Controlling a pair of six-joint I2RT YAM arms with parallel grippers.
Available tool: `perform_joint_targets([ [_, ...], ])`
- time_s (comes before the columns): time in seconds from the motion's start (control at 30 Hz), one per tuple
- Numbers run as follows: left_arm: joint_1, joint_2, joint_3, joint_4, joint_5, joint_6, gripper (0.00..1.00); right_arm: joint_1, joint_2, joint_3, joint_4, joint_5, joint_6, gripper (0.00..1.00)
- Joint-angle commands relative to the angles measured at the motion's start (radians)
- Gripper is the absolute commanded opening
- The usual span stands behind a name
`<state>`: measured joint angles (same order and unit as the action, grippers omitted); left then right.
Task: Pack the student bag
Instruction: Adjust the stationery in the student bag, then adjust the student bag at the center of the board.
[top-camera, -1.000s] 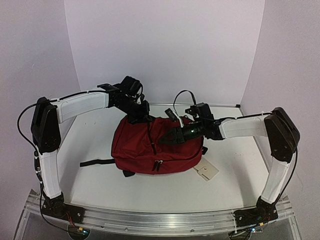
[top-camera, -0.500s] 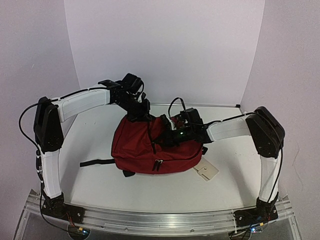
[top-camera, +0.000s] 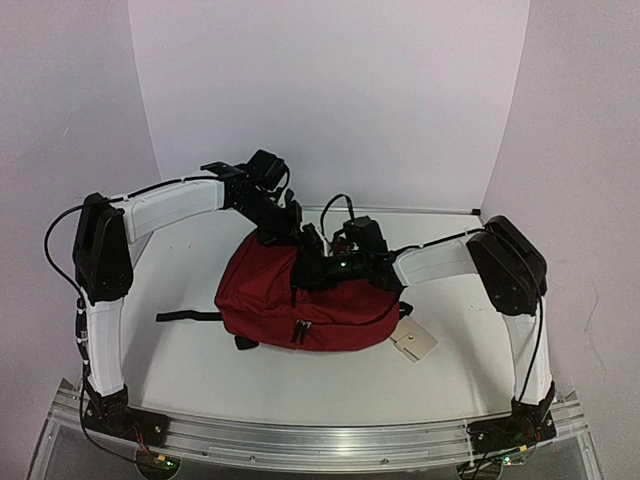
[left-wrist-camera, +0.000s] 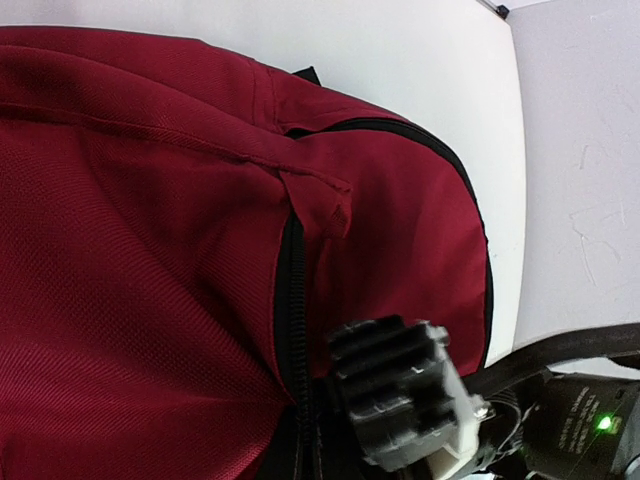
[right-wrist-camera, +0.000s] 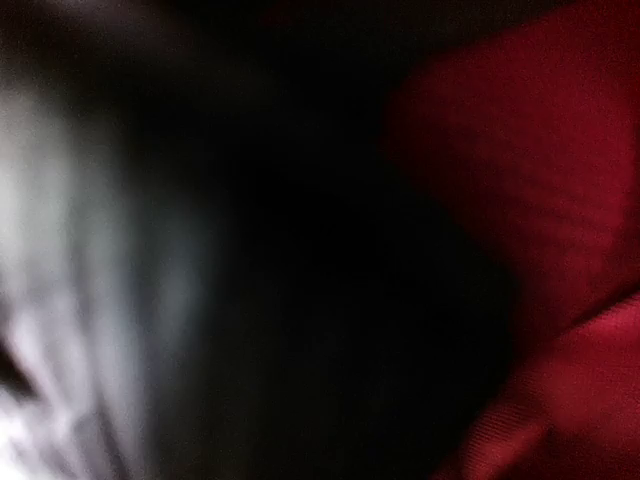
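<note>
- The bag (top-camera: 330, 310) lies in the middle of the counter (top-camera: 200, 370), between the two arms. Its long axis runs left to right, and a black strap (top-camera: 185, 317) trails off its left end.
- Its mouth appears to face up and toward the far wall. The zipper (left-wrist-camera: 292, 300) runs along that top side.
- The left hand (top-camera: 283, 228) is closed tight at the bag's far upper rim. It seems to be pinching the fabric there, though the contact itself is hidden.
- The right hand (top-camera: 312, 268) reaches in from the right along the bag's length and is on top of it, beside the zipper. Its own camera shows only dark blur, red cloth (right-wrist-camera: 500, 150) and a blurred grey-white gripper part. It is partly open, but I cannot tell whether it holds anything.
- The right hand is the nearer one to the inside. Any coming move probably runs along that left-right axis.
- A small beige tag (top-camera: 412, 342) lies on the counter just beside the bag's right near corner.
</note>
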<state>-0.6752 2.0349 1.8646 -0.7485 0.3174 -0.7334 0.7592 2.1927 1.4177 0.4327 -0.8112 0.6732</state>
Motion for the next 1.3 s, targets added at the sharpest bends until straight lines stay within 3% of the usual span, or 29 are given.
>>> perform_joint_targets([
  [0.0,-0.016,-0.093,0.005,0.091,0.022,-0.001,0.01,-0.035,-0.152,-0.097,0.041,-0.041,-0.037,0.41],
  [0.13,-0.009,-0.095,0.012,0.025,-0.037,0.007,0.03,-0.132,-0.335,-0.188,-0.097,-0.065,-0.097,0.6],
  [0.27,-0.008,-0.067,0.045,-0.043,-0.075,0.03,0.05,-0.205,-0.486,-0.168,-0.492,0.09,-0.315,0.77],
  [0.4,-0.009,-0.055,0.068,-0.057,-0.083,0.038,0.06,-0.275,-0.538,-0.155,-0.85,0.262,-0.427,0.85],
  [0.5,-0.009,-0.052,0.075,-0.058,-0.086,0.046,0.06,-0.326,-0.538,-0.174,-1.01,0.281,-0.482,0.87],
  [0.63,-0.008,-0.052,0.081,-0.064,-0.085,0.052,0.06,-0.365,-0.561,-0.204,-1.107,0.305,-0.498,0.97],
  [0.77,-0.009,-0.063,0.064,-0.055,-0.094,0.05,0.07,-0.372,-0.582,-0.266,-1.113,0.273,-0.466,0.98],
  [0.83,-0.008,-0.07,0.053,-0.048,-0.098,0.045,0.07,-0.373,-0.564,-0.296,-1.08,0.176,-0.432,0.98],
  [0.93,-0.009,-0.081,0.028,-0.037,-0.1,0.034,0.08,-0.367,-0.491,-0.289,-1.029,0.007,-0.426,0.86],
  [0.97,-0.009,-0.085,0.02,-0.033,-0.101,0.03,0.08,-0.366,-0.45,-0.265,-1.028,-0.041,-0.437,0.77],
  [1.07,-0.009,-0.093,0.002,-0.026,-0.109,0.016,0.09,-0.368,-0.339,-0.166,-1.038,-0.189,-0.459,0.4],
  [1.13,-0.008,-0.094,0.003,-0.038,-0.115,0.01,0.08,-0.367,-0.336,-0.091,-1.042,-0.243,-0.463,0.1],
  [1.17,-0.008,-0.099,0.0,-0.042,-0.119,0.007,0.08,-0.367,-0.356,-0.054,-1.041,-0.252,-0.469,0.02],
  [1.27,-0.009,-0.129,-0.021,-0.03,-0.127,-0.004,0.07,-0.368,-0.441,0.078,-1.038,-0.245,-0.472,0.0],
])
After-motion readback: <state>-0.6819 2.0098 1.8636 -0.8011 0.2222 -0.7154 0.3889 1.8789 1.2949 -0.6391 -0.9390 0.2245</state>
